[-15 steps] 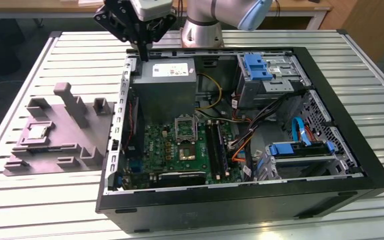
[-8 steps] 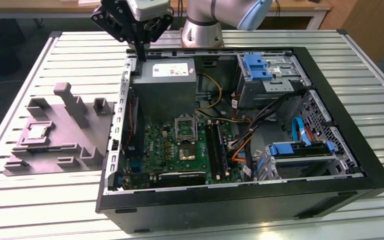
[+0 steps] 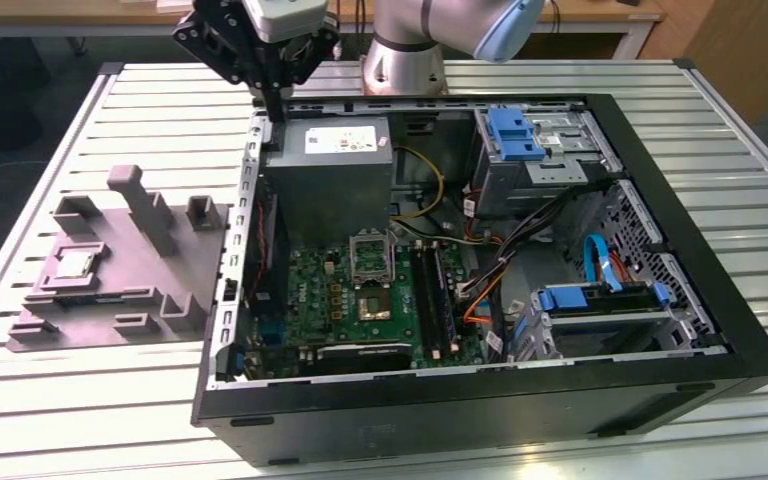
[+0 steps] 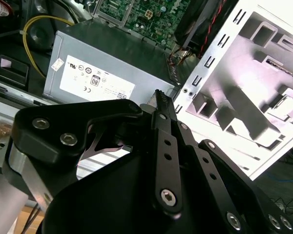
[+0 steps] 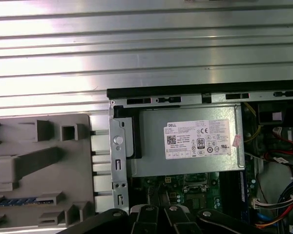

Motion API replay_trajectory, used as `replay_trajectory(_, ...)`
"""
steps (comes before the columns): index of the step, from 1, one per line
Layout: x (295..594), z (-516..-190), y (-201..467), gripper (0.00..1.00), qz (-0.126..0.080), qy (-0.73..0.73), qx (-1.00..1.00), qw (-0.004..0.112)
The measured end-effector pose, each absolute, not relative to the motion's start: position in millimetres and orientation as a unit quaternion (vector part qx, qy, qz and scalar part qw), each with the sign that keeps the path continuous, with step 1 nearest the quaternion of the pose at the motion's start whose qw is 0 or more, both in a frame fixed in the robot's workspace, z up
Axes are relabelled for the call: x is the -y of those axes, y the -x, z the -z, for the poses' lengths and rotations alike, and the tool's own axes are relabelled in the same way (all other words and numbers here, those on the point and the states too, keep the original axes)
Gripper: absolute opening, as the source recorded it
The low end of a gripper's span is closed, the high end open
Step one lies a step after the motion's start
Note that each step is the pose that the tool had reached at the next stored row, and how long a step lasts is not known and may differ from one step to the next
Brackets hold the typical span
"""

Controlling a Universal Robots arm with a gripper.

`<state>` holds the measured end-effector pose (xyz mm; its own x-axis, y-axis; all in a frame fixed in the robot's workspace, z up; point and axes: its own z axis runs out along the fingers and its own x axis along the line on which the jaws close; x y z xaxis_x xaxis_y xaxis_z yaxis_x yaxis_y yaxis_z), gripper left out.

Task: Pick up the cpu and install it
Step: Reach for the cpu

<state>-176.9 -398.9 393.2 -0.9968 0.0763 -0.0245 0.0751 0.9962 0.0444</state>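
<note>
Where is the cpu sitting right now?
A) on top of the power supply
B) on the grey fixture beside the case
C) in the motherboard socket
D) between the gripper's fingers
B: the cpu lies on the grey fixture, to the exterior view's left of the open case.

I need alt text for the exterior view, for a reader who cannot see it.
The gripper hangs above one corner of an open computer case lying on a slatted metal table. The cpu sits on a grey holder beside the case, at the exterior view's left.
</note>
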Motion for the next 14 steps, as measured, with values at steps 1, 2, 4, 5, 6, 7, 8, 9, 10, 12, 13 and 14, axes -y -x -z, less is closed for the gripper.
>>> replay_trajectory(1, 398.9, -393.3, 177.1, 0.11, -0.022, -0.038, -0.999, 0.013)
replay_trajectory(2, 398.9, -393.3, 177.3, 0.11, -0.022, -0.038, -0.999, 0.013)
replay_trajectory(4, 398.9, -393.3, 177.8, 0.11, -0.022, -0.038, -0.999, 0.013)
replay_trajectory(5, 398.9, -393.3, 178.0, 0.11, -0.022, -0.038, -0.999, 0.013)
replay_trajectory(6, 398.9, -393.2, 178.3, 0.11, -0.022, -0.038, -0.999, 0.013)
replay_trajectory(7, 398.9, -393.2, 178.5, 0.11, -0.022, -0.038, -0.999, 0.013)
replay_trajectory(8, 398.9, -393.3, 178.8, 0.11, -0.022, -0.038, -0.999, 0.013)
replay_trajectory(9, 398.9, -393.3, 179.0, 0.11, -0.022, -0.038, -0.999, 0.013)
replay_trajectory(10, 398.9, -393.2, 179.3, 0.11, -0.022, -0.038, -0.999, 0.013)
replay_trajectory(12, 398.9, -393.2, 179.8, 0.11, -0.022, -0.038, -0.999, 0.013)
replay_trajectory(13, 398.9, -393.3, 180.0, 0.11, -0.022, -0.038, -0.999, 0.013)
replay_trajectory(14, 398.9, -393.2, 180.2, 0.11, -0.022, -0.038, -0.999, 0.013)
